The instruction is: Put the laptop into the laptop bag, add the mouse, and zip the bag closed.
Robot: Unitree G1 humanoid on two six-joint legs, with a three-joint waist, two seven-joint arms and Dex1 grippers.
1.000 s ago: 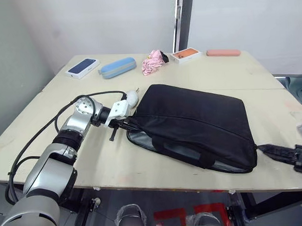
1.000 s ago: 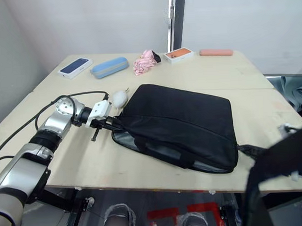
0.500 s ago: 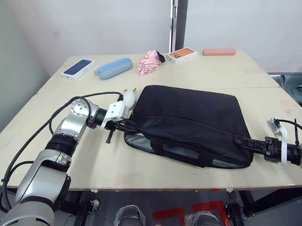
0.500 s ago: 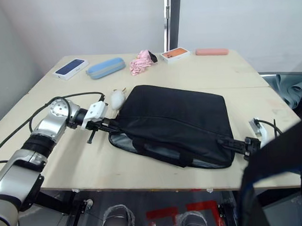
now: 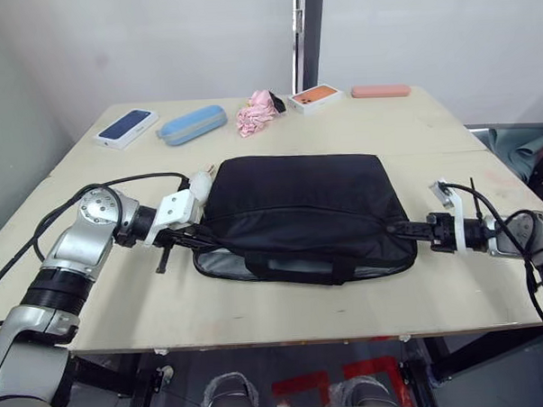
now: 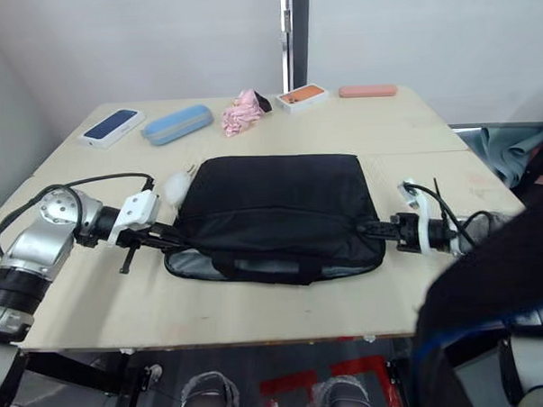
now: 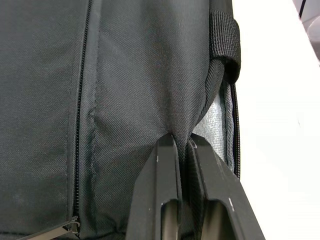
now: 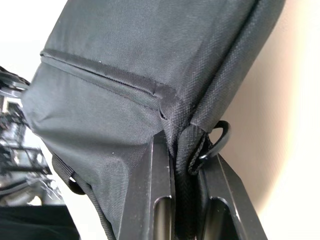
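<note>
The laptop bag [image 5: 299, 211] lies flat on the table [image 5: 258, 303], its long opening toward the robot, unzipped and gaping, with pale grey lining showing along that edge under the short handles [image 5: 297, 267]. The left gripper [image 5: 193, 230] pinches the fabric at the bag's left end; in the left wrist view its two black fingers [image 7: 162, 200] stand nearly together with a fold of cloth between them. The right gripper [image 5: 400, 227] pinches the right end likewise, the jaws closed on fabric just beside a small black ring [image 8: 212, 142]. The mouse [image 5: 199, 180], white and low, sits on the table touching the bag's far left corner, close behind the left gripper. Whether the laptop is inside cannot be told: the bag lies flat and nothing silver shows.

Risks, as judged: each hold is on a thin fold only, so pulling the ends apart may let the cloth slip out. Any sideways shift of the bag may push the mouse away. The right-hand pinch sits close to the ring, which may snag a finger on release.
</note>
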